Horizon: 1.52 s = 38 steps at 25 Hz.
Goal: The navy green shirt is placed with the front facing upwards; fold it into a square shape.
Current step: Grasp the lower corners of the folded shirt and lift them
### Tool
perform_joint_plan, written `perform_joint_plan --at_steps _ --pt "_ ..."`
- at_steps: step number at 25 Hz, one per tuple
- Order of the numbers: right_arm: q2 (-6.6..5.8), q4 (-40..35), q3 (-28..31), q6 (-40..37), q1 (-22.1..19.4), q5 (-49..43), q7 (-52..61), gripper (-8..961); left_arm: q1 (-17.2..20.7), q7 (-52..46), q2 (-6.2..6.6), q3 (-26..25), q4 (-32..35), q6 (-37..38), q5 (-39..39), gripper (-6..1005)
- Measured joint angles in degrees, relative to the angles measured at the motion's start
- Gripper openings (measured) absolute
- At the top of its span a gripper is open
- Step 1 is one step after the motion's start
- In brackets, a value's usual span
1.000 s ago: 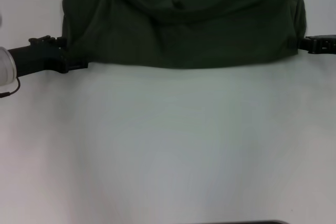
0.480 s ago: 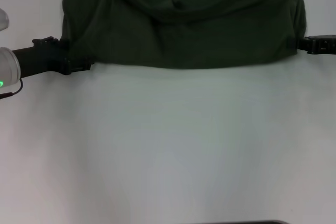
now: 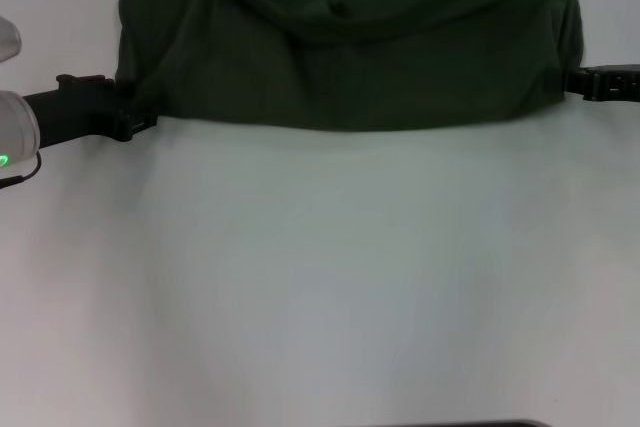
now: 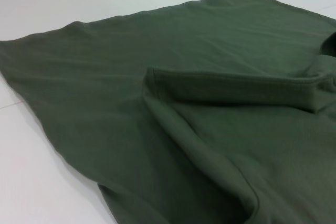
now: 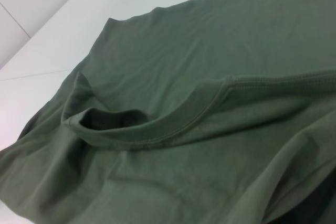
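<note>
Left pincer, how far open I cannot tell, closes at nine o'clock on the navy green shirt, suggesting a grasp, while right pincer stays at three o'clock.

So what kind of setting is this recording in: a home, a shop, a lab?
Probably a lab or test bench rather than a home. A bare white table carries only the green shirt, with the left gripper and right gripper at its near corners. Nothing domestic is visible.
</note>
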Motion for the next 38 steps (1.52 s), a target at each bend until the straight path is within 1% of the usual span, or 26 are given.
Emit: perform_joint_plan --at_steps 3,8,16,19,22,26,29,34,38 --pt "0.01 -0.02 0.01 0.00 -0.06 0.02 -0.06 45 0.00 0.00 0.00 0.00 0.00 0.24 0.00 524" --pt "0.01 -0.03 -0.07 0.00 -0.20 0.06 -0.12 45 0.00 0.05 0.02 0.00 0.00 0.43 0.00 283" --pt "0.01 0.34 0.02 0.00 -0.35 0.08 -0.89 46 -0.18 0.06 0.02 0.58 0.01 0.60 0.00 123" --pt "0.01 0.35 0.03 -0.03 -0.38 0.08 -1.15 46 -0.23 0.07 0.11 0.57 0.15 1.94 0.00 63" --pt "0.06 0.28 0.06 -0.64 -0.77 0.65 -2.41 46 0.17 -0.14 0.48 -0.83 0.96 7.09 -0.15 44" --pt "0.00 0.22 0.12 -2.20 -2.35 3.10 -3.95 46 1.52 -0.21 1.07 -5.69 2.70 16.27 -0.34 25" --pt "-0.22 0.04 0.12 -4.02 -3.54 3.78 -4.38 45 2.40 -0.25 1.43 -8.14 2.98 21.12 -0.07 25" --pt "-0.12 -0.11 0.12 -7.42 -5.73 3.85 -5.31 44 5.07 -0.94 1.51 -9.34 4.26 26.56 0.03 26" --pt "0.13 -0.11 0.14 -11.56 -8.60 3.86 -7.51 44 8.70 -3.01 1.08 -9.63 7.46 31.17 0.50 25"
